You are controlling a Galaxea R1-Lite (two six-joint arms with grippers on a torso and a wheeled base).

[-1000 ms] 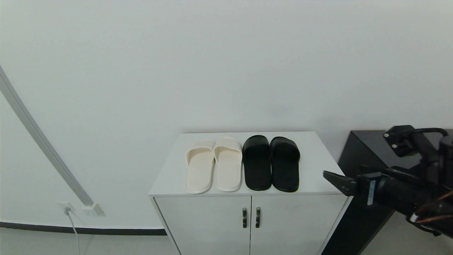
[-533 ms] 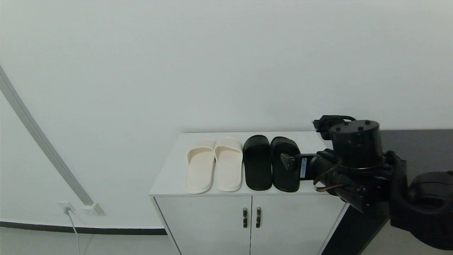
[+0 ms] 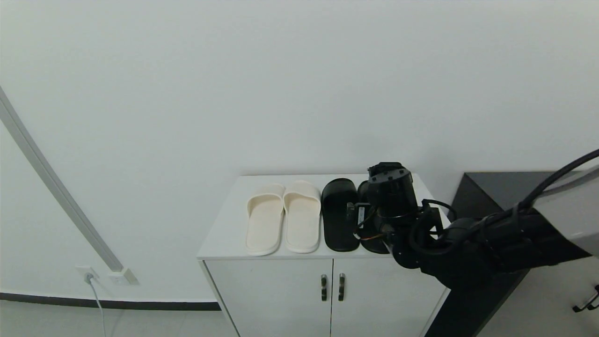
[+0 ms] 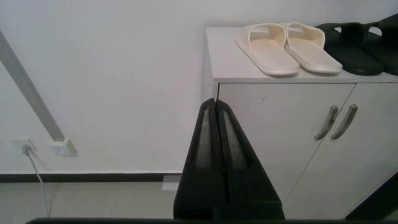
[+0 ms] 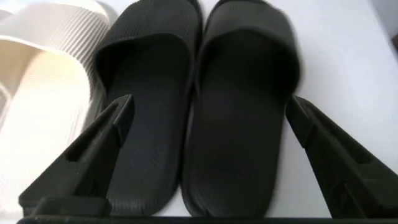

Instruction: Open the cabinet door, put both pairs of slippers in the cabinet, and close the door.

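Note:
A white cabinet stands against the wall with both doors shut and two dark handles at the middle. On its top lie a cream pair of slippers and a black pair of slippers, side by side. My right arm's wrist hangs over the right black slipper and hides most of it. My right gripper is open wide just above the black pair, one finger on each outer side. My left gripper is shut, low and off the cabinet's left front corner.
A black table stands close against the cabinet's right side. The wall rises directly behind the slippers. A grey conduit runs down the wall to a socket with a cable at lower left.
My right arm has swung in from the right, over the cabinet top, and now hangs above the black slippers. The slippers and doors have not moved.

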